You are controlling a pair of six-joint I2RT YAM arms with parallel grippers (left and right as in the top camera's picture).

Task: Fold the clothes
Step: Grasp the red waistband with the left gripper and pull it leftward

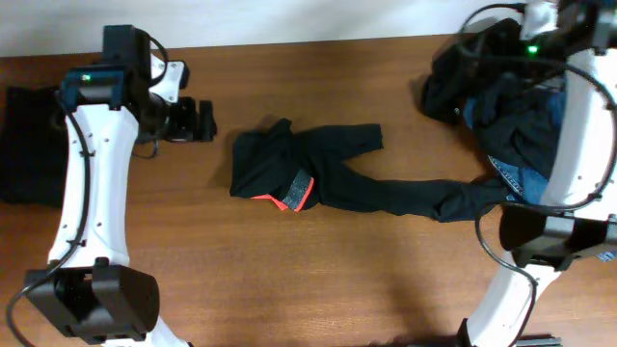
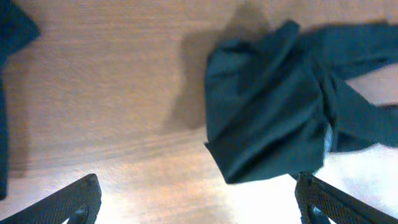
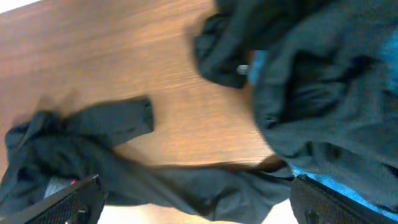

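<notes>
Two pincers, both spread wide, nothing in either. My left pincer (image 2: 198, 206) hangs over bare table (image 1: 289, 289), its fingers (image 2: 78, 200) far apart at the bottom corners of the left wrist view. Just ahead of it lies the waist end of the black trousers (image 1: 333, 173), bunched and creased, not touching my fingers.

My right pincer (image 3: 199, 202) is open too, fingers at both lower corners of the right wrist view. It hovers above one trouser leg that runs across under it; it doesn't touch the cloth.

The trousers lie mid-table, waist toward my left arm. One leg is short and bent toward the far edge. The other stretches long toward my right arm, its end reaching the heap of dark clothes (image 1: 506, 101). A red-and-grey band (image 1: 295, 193) shows at the near edge of the waist part.

The heap sits at the far right corner, under my right arm, rumpled and unfolded. Blue denim jeans (image 1: 525, 178) peek out at its near side. One dark folded garment (image 1: 24, 145) lies flat at the left table edge, well apart from the trousers.
</notes>
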